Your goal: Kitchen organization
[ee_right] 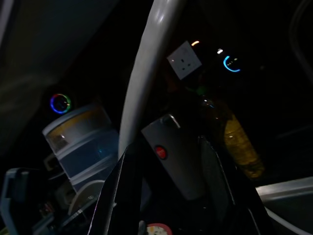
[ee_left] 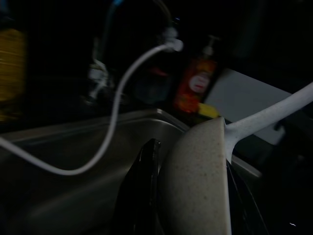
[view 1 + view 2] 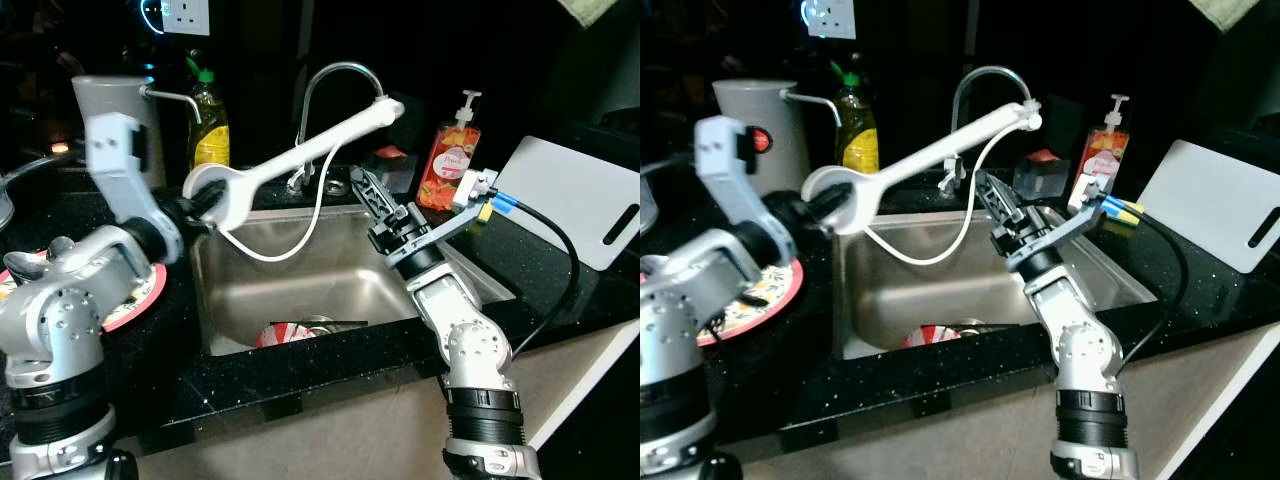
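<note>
Black tabletop (image 3: 300,375) around a steel sink (image 3: 300,280), a small red-and-white item lying in its basin. Over the basin, a long white ladle (image 3: 300,155) slanting up toward the faucet (image 3: 335,85), bowl end pinched in the left gripper (image 3: 195,210), jaws closed on the bowl rim. Right gripper (image 3: 365,190) below the handle's far end, jaws spread, gripping nothing. White cord (image 3: 300,235) drooping beneath. Likely step: passing or stowing the ladle. Best done slowly: level the handle away from the faucet and soap bottle (image 3: 450,160), clear of the cord, before closing the right jaws on the shaft.
</note>
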{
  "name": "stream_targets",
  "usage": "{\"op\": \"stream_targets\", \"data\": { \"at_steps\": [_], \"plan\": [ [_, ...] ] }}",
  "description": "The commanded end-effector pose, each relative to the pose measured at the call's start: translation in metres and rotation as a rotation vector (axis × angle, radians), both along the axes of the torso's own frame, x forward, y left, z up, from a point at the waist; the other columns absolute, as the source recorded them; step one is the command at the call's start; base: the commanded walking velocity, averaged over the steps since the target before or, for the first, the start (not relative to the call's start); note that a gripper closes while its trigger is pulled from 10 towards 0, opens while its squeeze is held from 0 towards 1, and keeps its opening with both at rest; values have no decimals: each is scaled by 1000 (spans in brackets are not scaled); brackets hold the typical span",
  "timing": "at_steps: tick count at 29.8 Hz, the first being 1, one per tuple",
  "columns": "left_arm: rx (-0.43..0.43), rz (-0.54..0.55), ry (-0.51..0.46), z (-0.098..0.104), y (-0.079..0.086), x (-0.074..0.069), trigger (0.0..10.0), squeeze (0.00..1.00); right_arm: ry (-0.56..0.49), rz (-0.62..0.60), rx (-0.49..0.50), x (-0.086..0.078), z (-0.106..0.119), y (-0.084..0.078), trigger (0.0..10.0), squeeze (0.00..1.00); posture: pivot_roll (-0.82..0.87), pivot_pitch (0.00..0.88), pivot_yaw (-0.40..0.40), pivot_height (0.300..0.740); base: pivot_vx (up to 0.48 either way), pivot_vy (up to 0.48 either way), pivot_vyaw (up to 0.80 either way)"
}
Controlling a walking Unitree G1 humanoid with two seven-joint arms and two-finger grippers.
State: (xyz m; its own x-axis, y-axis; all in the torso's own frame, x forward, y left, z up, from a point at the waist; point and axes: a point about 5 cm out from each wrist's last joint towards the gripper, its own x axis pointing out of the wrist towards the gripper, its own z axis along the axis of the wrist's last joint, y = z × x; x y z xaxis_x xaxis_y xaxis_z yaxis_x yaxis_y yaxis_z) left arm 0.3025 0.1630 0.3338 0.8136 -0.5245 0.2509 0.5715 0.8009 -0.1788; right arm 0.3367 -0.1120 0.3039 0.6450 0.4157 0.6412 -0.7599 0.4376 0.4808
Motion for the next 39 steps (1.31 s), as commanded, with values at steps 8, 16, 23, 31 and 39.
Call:
{"op": "stream_targets", "data": {
  "at_steps": [8,16,23,31,39],
  "plan": [
    [-9,-95,57,-9,-14,-5,10000,0,-23,32,29,-6,9,-5,10000,0,93,14,-81,740,0,0,0],
    [31,-78,119,-17,-13,-8,10000,0,-41,5,57,-6,13,-20,10000,0,97,24,-83,740,0,0,0],
    [-21,-3,110,-12,-2,-4,10000,0,-44,-30,38,-6,11,-28,10000,0,93,25,-84,740,0,0,0],
    [-83,23,85,-1,10,-4,10000,0,-24,-49,16,-4,5,-32,10000,0,92,23,-84,740,0,0,0],
    [-5,15,135,-13,2,-5,10000,0,-33,-39,21,-5,8,-31,10000,0,93,24,-84,740,0,0,0]
  ]
}}
